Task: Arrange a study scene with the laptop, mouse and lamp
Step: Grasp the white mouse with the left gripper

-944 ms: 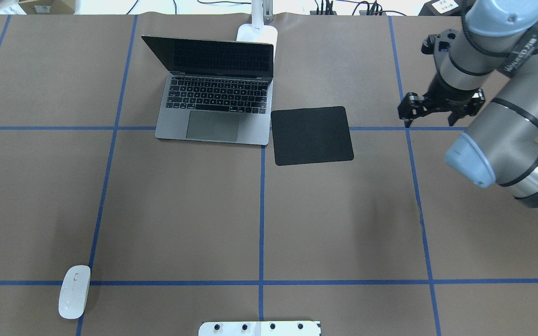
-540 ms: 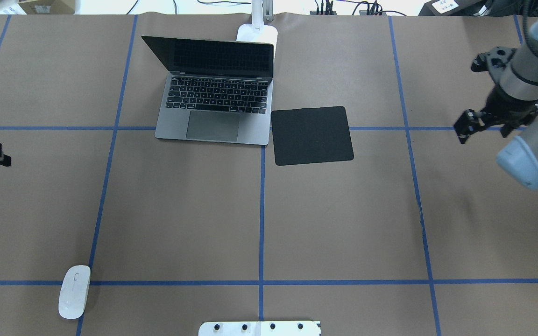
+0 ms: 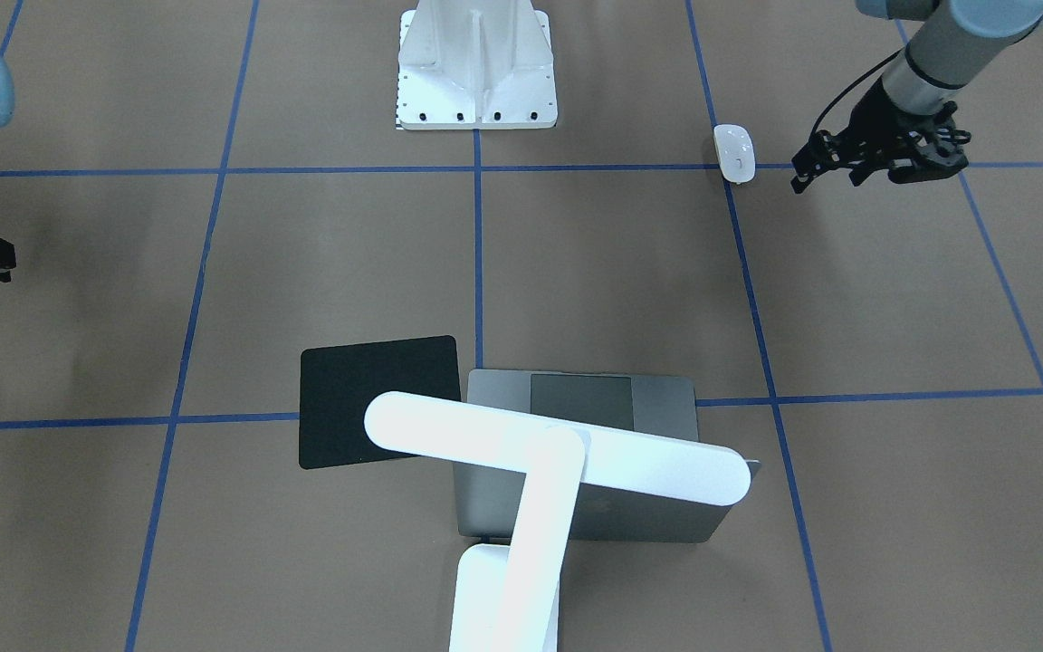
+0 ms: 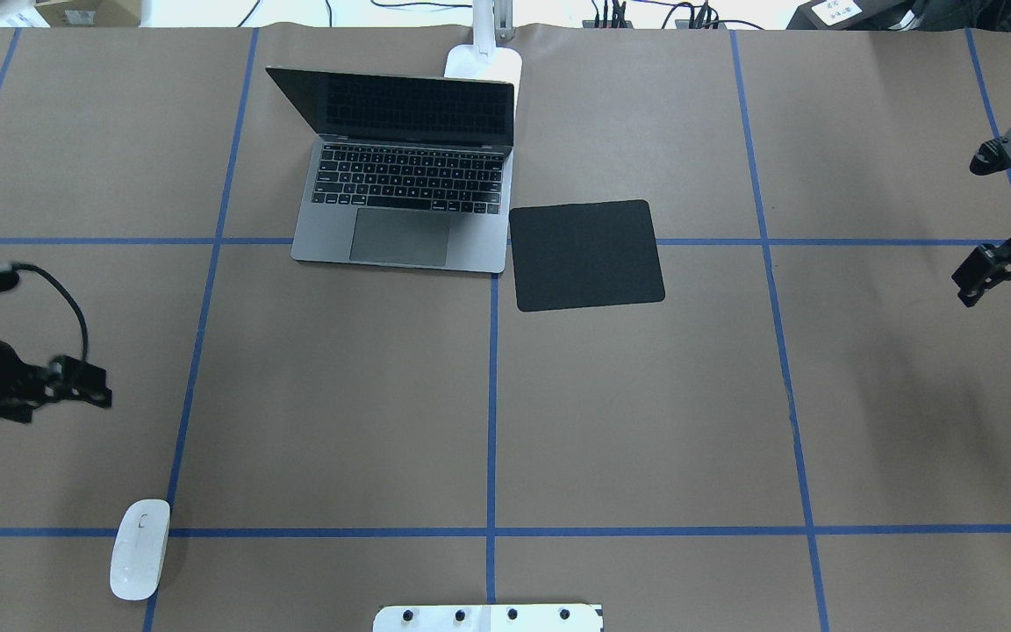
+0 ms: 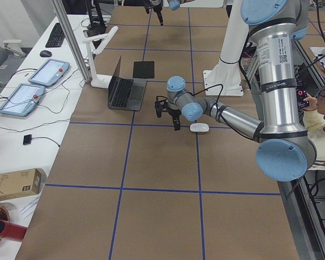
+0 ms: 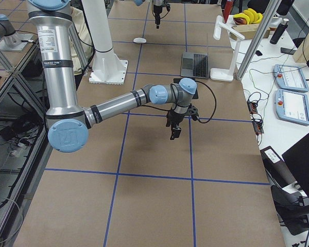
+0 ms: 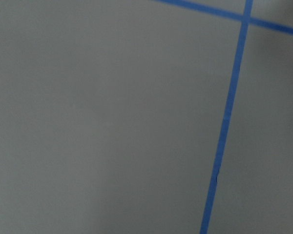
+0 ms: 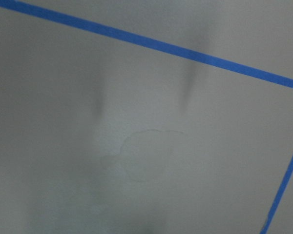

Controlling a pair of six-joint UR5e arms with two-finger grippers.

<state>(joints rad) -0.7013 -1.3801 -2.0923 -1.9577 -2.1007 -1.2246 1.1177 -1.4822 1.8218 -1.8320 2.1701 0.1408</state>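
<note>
Since the mouse [image 4: 139,549] lies on the robot's left of the desk [image 4: 646,421], close to the base and on a blue tape [image 4: 491,531] crossing, I read the left arm [image 3: 924,54] as the one meant to fetch it; the left jaws hang well above the desk near the mouse without touching it, pointing down, spread apart and holding nothing, which suits a drop over that low shell; the laptop [image 4: 405,189] stands open at the far middle, screen towards the robot, and the lamp [image 3: 558,462] sits right behind it with its bar head reaching across the lid, so the light would fall on the keys; those two look placed to me; the black pad [image 4: 586,254] lies flat just beside the laptop's near right corner, bare, and I judge it the spot meant for the mouse, which is well apart from it; the right arm [image 6: 118,103] is out at the desk's right edge, I think to leave the middle free; the right jaws hover with nothing in them, and two separate shadows [image 8: 188,90] in the right wrist view tell me they are apart; the glossy mouse may slip from a pinch, so I would grip across its narrow sides.
</note>
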